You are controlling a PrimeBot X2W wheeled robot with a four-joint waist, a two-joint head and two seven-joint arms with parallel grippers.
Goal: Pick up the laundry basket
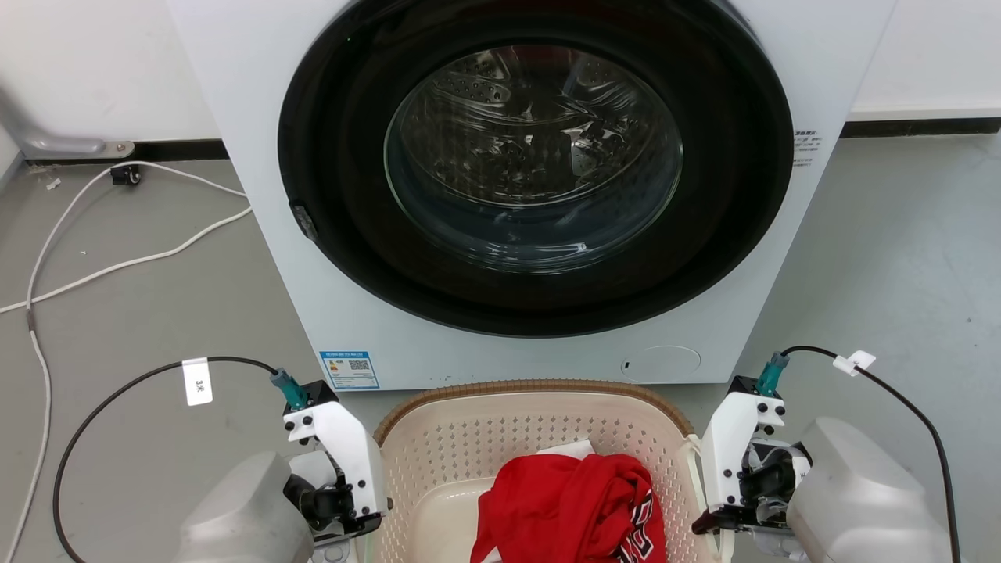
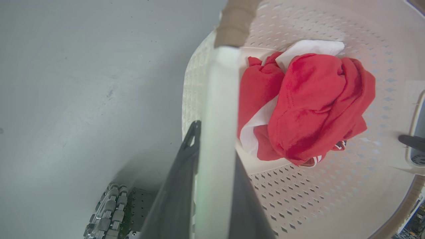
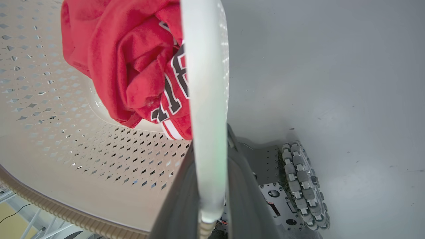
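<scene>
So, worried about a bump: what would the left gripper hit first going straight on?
The white handle of the laundry basket, already held in the left gripper; past that, probably the grey floor.

Floor (image 1: 141, 313): grey and smooth; we see it spread outward of the left claw (image 2: 215, 139) and the right claw (image 3: 212, 146).
Washing machine (image 1: 258, 117): white, with a dark round door (image 1: 336, 156), ahead of both claws.
Wall (image 1: 94, 62): white with dark skirting (image 1: 923, 127), beyond the machine.
White cable (image 1: 117, 262): we find it well ahead-left of the left claw.
</scene>
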